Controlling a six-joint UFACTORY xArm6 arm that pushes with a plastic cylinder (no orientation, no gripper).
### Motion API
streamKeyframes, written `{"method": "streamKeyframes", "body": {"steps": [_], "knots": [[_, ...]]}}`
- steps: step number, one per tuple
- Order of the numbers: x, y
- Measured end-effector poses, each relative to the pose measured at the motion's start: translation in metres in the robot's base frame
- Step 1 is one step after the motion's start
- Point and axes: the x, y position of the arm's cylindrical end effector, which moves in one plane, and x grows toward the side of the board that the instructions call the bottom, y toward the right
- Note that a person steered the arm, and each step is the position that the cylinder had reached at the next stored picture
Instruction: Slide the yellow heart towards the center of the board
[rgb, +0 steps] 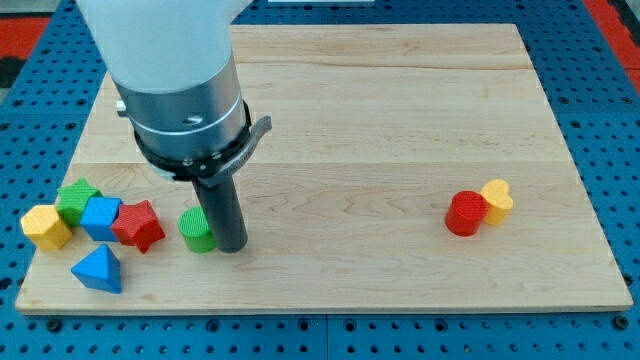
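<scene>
Wooden board: my tip, a bare rod holding nothing, touches a small green cylinder block at the view's lower left; the yellow heart-shaped block lies well apart rightward, touching a red cylinder block.

Tip beside green cylinder — yellow heart far right.

A bunch of blocks is crowded near the wooden board's bottom-left corner: a yellow hexagon, green block, blue cube, red star and blue triangle, plus a green cylinder just right of them. Over toward the right edge, a red cylinder is parked against the yellow heart. Blue pegboard can be seen around the board.
</scene>
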Motion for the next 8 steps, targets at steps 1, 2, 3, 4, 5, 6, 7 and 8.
{"method": "streamKeyframes", "body": {"steps": [1, 2, 3, 4, 5, 6, 7, 8], "knots": [[-0.006, -0.050], [0.010, -0.044], [0.030, 0.039], [0.043, 0.154], [0.041, 0.278], [0.021, 0.328], [-0.001, 0.329], [-0.018, 0.328]]}}
